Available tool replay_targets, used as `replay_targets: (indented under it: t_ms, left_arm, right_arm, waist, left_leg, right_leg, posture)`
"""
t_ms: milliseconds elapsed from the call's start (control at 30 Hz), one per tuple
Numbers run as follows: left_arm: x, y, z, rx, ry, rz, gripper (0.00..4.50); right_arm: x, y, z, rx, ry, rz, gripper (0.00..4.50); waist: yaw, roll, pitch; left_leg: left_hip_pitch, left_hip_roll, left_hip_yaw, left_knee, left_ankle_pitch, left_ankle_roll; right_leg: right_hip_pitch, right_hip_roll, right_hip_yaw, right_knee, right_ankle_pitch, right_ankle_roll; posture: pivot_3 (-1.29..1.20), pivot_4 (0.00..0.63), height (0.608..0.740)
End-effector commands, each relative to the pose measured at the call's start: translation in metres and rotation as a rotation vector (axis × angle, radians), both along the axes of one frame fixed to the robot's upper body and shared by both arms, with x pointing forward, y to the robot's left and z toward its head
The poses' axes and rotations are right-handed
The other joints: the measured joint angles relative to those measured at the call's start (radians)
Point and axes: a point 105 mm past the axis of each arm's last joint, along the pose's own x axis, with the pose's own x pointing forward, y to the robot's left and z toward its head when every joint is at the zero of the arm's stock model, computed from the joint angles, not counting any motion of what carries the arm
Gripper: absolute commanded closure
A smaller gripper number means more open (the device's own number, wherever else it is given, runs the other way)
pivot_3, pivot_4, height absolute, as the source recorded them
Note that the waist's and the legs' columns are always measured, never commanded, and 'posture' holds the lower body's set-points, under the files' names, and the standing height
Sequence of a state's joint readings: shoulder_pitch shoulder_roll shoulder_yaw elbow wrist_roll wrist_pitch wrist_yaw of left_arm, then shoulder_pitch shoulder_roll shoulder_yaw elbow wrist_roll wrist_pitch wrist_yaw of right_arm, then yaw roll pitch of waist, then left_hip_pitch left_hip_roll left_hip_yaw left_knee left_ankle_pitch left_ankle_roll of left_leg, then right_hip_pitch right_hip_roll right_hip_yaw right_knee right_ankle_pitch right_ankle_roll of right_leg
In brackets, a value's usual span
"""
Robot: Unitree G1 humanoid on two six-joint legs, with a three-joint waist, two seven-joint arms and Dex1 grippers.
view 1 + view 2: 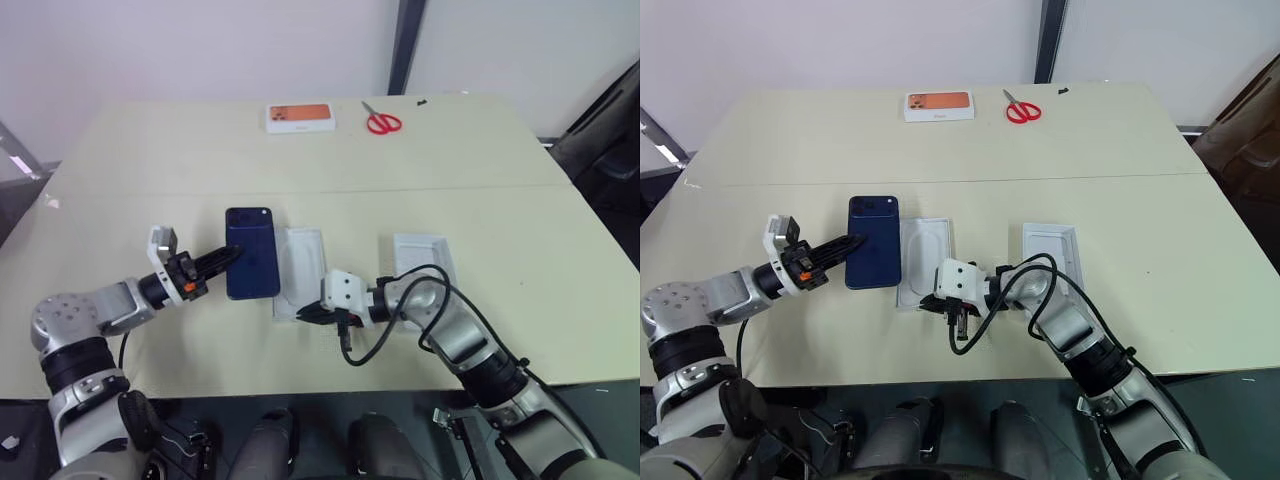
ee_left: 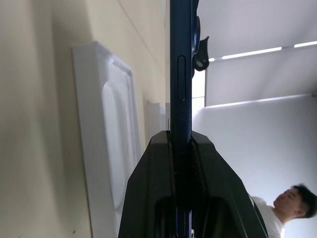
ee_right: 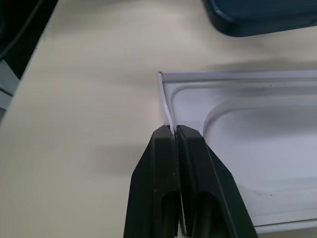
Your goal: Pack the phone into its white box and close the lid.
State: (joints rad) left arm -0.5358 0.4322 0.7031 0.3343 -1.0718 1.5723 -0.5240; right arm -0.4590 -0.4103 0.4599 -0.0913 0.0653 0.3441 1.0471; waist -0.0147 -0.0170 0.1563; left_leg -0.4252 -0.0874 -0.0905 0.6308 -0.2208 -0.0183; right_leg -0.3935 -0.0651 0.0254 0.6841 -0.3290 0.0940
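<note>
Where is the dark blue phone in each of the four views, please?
Left eye view: the phone is left of centre, held in the left tool.
Right eye view: phone, left of centre.
Left wrist view: phone edge-on, rising from between the black fingers.
Right wrist view: one corner, at the top right.
Shared landmark: the white insert with an oval recess, beside the phone.

Silver arms, black claws point(image 1: 232, 256), cables
</note>
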Motion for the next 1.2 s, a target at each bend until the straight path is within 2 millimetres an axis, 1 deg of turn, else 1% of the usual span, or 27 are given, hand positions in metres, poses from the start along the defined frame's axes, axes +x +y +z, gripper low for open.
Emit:
replay_targets:
  t_ms: [33, 100, 133, 233, 300, 400, 533, 567, 633, 700, 767, 900, 1000, 1133, 1200]
  left_arm:
    - [0.001, 0.000, 0.027, -0.054, -0.101, -0.015, 4.50]
    - [0.002, -0.003, 0.028, -0.055, -0.102, -0.024, 4.50]
    - [0.001, -0.005, 0.028, -0.052, -0.102, -0.029, 4.50]
    - [-0.001, -0.009, 0.026, -0.050, -0.098, -0.039, 4.50]
    - [-0.002, -0.011, 0.024, -0.044, -0.094, -0.050, 4.50]
    - [-0.005, -0.015, 0.019, -0.019, -0.080, -0.067, 4.50]
    - [-0.007, -0.022, 0.008, 0.026, -0.051, -0.093, 4.50]
    - [-0.006, -0.024, 0.004, 0.047, -0.044, -0.098, 4.50]
    - [-0.003, -0.026, 0.001, 0.062, -0.037, -0.101, 4.50]
    - [0.000, -0.030, -0.001, 0.058, -0.040, -0.107, 4.50]
    - [0.003, -0.033, 0.000, 0.053, -0.046, -0.115, 4.50]
    - [0.008, -0.042, 0.002, 0.052, -0.065, -0.131, 4.50]
    - [0.010, -0.047, 0.002, 0.056, -0.070, -0.139, 4.50]
    - [0.010, -0.057, -0.002, 0.067, -0.067, -0.152, 4.50]
    - [0.010, -0.059, -0.002, 0.068, -0.071, -0.158, 4.50]
  right_arm:
    - [-0.009, 0.009, 0.004, 0.026, 0.017, -0.002, 4.43]
    - [-0.011, 0.012, -0.001, 0.014, 0.035, -0.026, 4.43]
    - [-0.007, 0.013, -0.003, 0.003, 0.031, -0.057, 4.43]
    - [-0.005, 0.016, 0.000, 0.013, 0.024, -0.096, 4.43]
    - [-0.001, 0.010, 0.001, -0.003, 0.011, -0.132, 4.43]
    - [-0.001, 0.001, -0.001, -0.027, -0.001, -0.145, 4.43]
    - [-0.005, -0.001, -0.001, -0.018, 0.019, -0.140, 4.43]
    - [-0.006, -0.001, 0.000, -0.006, 0.035, -0.142, 4.16]
    - [-0.005, 0.000, 0.002, 0.006, 0.030, -0.137, 3.48]
    - [-0.004, -0.002, 0.004, 0.005, -0.005, -0.133, 2.58]
    - [-0.004, -0.002, 0.008, 0.021, -0.011, -0.127, 1.50]
    - [-0.005, -0.007, 0.020, 0.062, -0.008, -0.121, 1.50]
    - [-0.003, -0.018, 0.026, 0.070, -0.013, -0.140, 1.50]
    - [0.005, -0.042, 0.024, 0.035, -0.029, -0.210, 1.50]
    - [0.008, -0.050, 0.023, 0.019, -0.035, -0.232, 1.50]
  waist:
    - [0.000, 0.000, 0.000]
    - [-0.001, 0.000, 0.000]
    - [-0.002, 0.000, 0.000]
    - [-0.003, 0.000, 0.000]
    - [-0.002, 0.000, 0.000]
    - [0.001, 0.000, 0.000]
    - [0.004, 0.000, 0.000]
    - [0.004, 0.000, 0.000]
    - [0.004, 0.000, 0.000]
    - [0.001, 0.000, 0.000]
    - [0.001, 0.000, 0.000]
    - [0.002, -0.001, 0.000]
    - [0.004, -0.001, 0.000]
    - [0.004, -0.001, 0.000]
    - [0.003, -0.001, 0.000]
  left_leg:
    - [0.000, 0.000, 0.000, 0.000, 0.000, 0.000]
    - [0.000, 0.000, 0.000, 0.000, 0.000, 0.000]
    - [0.000, 0.000, 0.000, 0.000, 0.000, 0.000]
    - [0.000, 0.000, 0.000, 0.000, 0.000, 0.000]
    - [0.000, 0.000, 0.000, 0.000, 0.000, 0.000]
    - [0.000, 0.000, 0.000, 0.000, 0.000, 0.000]
    - [0.000, 0.000, 0.000, 0.000, 0.000, 0.000]
    - [0.000, 0.000, 0.000, 0.000, 0.000, 0.000]
    - [0.000, 0.000, 0.000, 0.000, 0.000, 0.000]
    - [0.000, 0.000, 0.000, 0.000, 0.000, 0.000]
    - [0.000, 0.000, 0.000, 0.000, 0.000, 0.000]
    - [0.000, 0.000, 0.000, 0.000, 0.000, 0.000]
    - [0.000, 0.000, 0.000, 0.000, 0.000, 0.000]
    - [0.000, 0.000, 0.000, 0.000, 0.000, 0.000]
    - [0.000, 0.000, 0.000, 0.000, 0.000, 0.000]
  right_leg:
    - [0.000, 0.000, 0.000, 0.000, 0.000, 0.000]
    - [0.000, 0.000, 0.000, 0.000, 0.000, 0.000]
    - [0.000, 0.000, 0.000, 0.000, 0.000, 0.000]
    - [0.000, 0.000, 0.000, 0.000, 0.000, 0.000]
    - [0.000, 0.000, 0.000, 0.000, 0.000, 0.000]
    - [0.000, 0.000, 0.000, 0.000, 0.000, 0.000]
    - [0.000, 0.000, 0.000, 0.000, 0.000, 0.000]
    - [0.000, 0.000, 0.000, 0.000, 0.000, 0.000]
    - [0.000, 0.000, 0.000, 0.000, 0.000, 0.000]
    - [0.000, 0.000, 0.000, 0.000, 0.000, 0.000]
    - [0.000, 0.000, 0.000, 0.000, 0.000, 0.000]
    - [0.000, 0.000, 0.000, 0.000, 0.000, 0.000]
    - [0.001, 0.000, 0.000, 0.000, 0.000, 0.000]
    - [0.001, 0.000, 0.000, -0.001, 0.000, 0.000]
    - [0.001, 0.000, 0.000, -0.001, 0.000, 0.000]
  posture:
    - [0.00, 0.150, 0.734]
    - [0.00, 0.150, 0.734]
    - [0.00, 0.150, 0.734]
    - [0.00, 0.150, 0.734]
    - [0.00, 0.150, 0.734]
    - [0.00, 0.150, 0.734]
    - [0.00, 0.150, 0.734]
    - [0.00, 0.150, 0.734]
    - [0.00, 0.150, 0.734]
    - [0.00, 0.150, 0.734]
    - [0.00, 0.150, 0.734]
    - [0.00, 0.150, 0.734]
    - [0.00, 0.150, 0.734]
    - [0.00, 0.150, 0.734]
    - [0.00, 0.150, 0.734]
